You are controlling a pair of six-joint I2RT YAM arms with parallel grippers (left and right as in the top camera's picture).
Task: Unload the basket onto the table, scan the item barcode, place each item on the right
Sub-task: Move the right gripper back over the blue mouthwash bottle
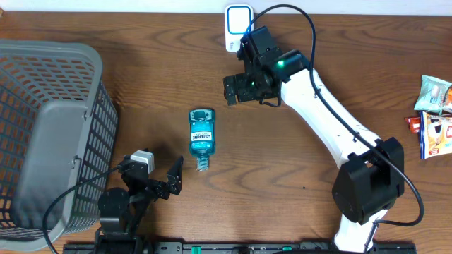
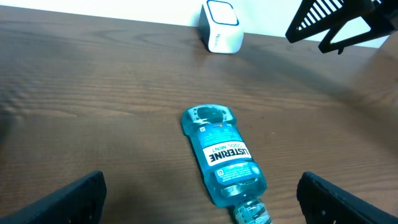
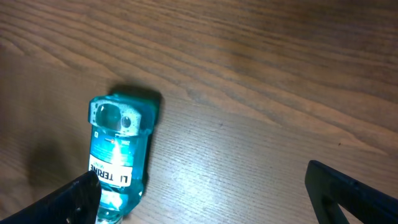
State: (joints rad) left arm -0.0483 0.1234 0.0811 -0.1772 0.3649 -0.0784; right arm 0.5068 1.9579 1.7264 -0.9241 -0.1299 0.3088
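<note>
A wooden table (image 1: 141, 70) seen from above. We see a small bottle of blue mouthwash (image 1: 201, 137) lying on its side near the middle, front label up, cap pointing to the near edge. No barcode shows, so we judge it sits on the face against the table. The left gripper (image 1: 161, 169) waits just near and left of the cap, fingers spread wide and empty. The right gripper (image 1: 247, 90) hangs beyond the bottle to the right, jaws also apart, holding nothing. A small white scanner (image 1: 238, 25) stands at the far edge; a grey mesh basket (image 1: 42, 141) fills the left side. We expect the bottle to be stiff, smooth plastic, fairly light, its liquid shifting when tilted. Gripping across the narrow edges at mid-body should leave both labelled faces clear.
</note>
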